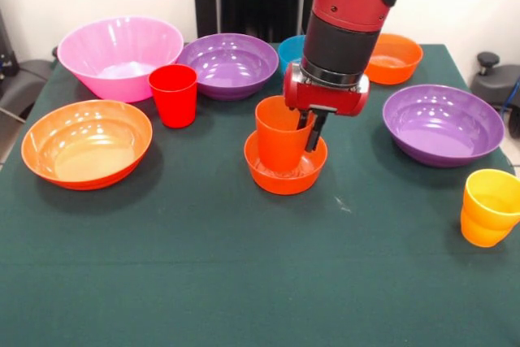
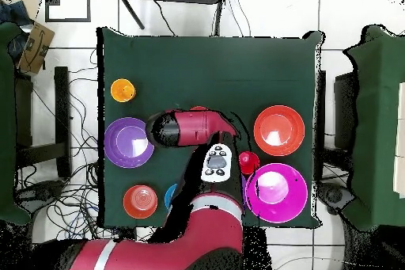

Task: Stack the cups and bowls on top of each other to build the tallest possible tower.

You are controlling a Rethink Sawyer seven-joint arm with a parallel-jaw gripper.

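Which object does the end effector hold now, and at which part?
The end effector holds the orange cup by its rim; the cup stands in the small orange bowl.

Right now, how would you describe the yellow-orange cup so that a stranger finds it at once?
In the front view, start at the purple bowl on the picture's right side. Nearer the camera stands the yellow-orange cup, alone by the table's right edge. It is paler than the orange cup under the gripper.

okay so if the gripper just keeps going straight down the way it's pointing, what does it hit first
Probably the small orange bowl, under the held orange cup: the gripper points down at the cup's rim, one dark finger showing along its side. That cup stands in the small orange bowl. Depth is unclear, and the arm hides this spot from overhead.
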